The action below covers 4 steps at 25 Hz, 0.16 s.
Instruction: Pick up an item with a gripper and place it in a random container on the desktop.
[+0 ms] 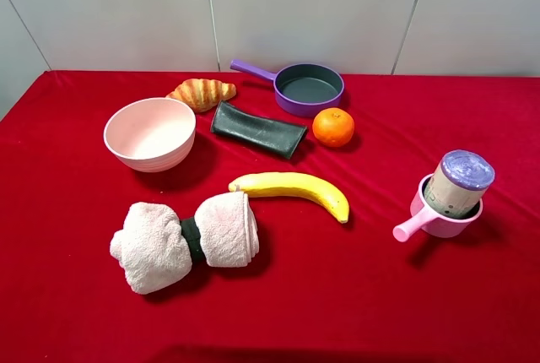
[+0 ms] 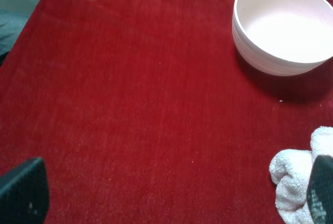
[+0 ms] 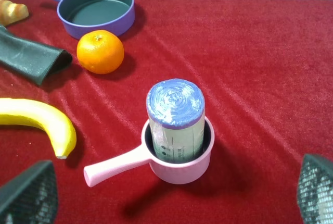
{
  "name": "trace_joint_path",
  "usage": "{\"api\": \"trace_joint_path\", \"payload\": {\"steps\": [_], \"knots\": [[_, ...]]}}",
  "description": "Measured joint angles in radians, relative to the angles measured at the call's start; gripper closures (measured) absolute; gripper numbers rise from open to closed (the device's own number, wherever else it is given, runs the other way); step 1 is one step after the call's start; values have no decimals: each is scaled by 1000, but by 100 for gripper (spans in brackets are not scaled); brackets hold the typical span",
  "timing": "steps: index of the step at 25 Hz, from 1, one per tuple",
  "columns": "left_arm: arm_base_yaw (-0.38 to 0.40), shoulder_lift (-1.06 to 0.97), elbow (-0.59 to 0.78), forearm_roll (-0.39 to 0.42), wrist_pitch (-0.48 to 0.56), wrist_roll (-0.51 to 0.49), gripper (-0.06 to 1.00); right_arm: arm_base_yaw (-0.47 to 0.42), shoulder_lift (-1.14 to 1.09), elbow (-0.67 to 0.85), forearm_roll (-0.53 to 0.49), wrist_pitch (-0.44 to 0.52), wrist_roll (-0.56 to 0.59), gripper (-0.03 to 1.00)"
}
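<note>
The beige canister (image 1: 456, 182) with the lilac lid stands upright inside the small pink saucepan (image 1: 439, 221) at the right of the red desktop (image 1: 354, 295). The right wrist view shows the canister (image 3: 175, 120) in the saucepan (image 3: 182, 171), handle pointing toward the banana. My right gripper (image 3: 171, 203) is open and empty, back from the saucepan and not touching it. My left gripper (image 2: 170, 198) is open and empty over bare red cloth near the pale pink bowl (image 2: 283, 26). Neither arm shows in the exterior high view.
A purple frying pan (image 1: 309, 88), an orange (image 1: 332, 127), a dark green pouch (image 1: 257, 129) and a croissant (image 1: 202, 92) lie at the back. The pale pink bowl (image 1: 150, 133) stands at the left. A banana (image 1: 295, 189) and a rolled white towel (image 1: 186, 241) lie in the middle.
</note>
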Motion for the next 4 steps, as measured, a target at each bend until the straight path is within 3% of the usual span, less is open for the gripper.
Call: {"api": "trace_joint_path", "payload": {"steps": [4], "knots": [[0, 0, 0, 0, 0, 0, -5, 0, 0, 0, 0, 0, 0, 28]]}}
